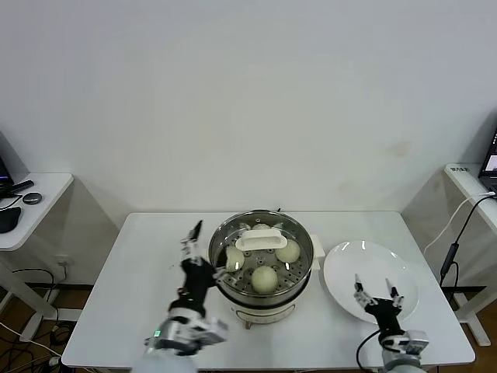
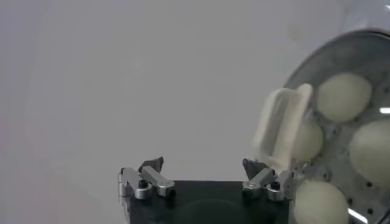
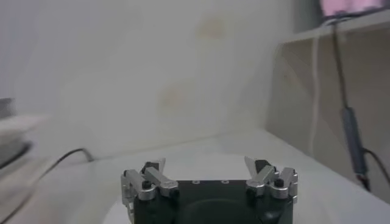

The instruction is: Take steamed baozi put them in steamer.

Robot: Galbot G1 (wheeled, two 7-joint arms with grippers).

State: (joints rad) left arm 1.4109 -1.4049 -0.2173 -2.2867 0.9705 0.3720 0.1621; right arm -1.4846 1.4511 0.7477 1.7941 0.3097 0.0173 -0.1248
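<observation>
Centre frame: steamer [image 1: 261, 289] holding four baozi [image 1: 265, 278]. Left gripper [image 1: 203, 249] spread wide beside its rim; right gripper [image 1: 376, 291] agape over white plate [image 1: 345, 272], lower right.

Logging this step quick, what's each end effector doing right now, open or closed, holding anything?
Left end effector: open, holding nothing, beside the steamer.
Right end effector: open, empty, over the white plate.
</observation>
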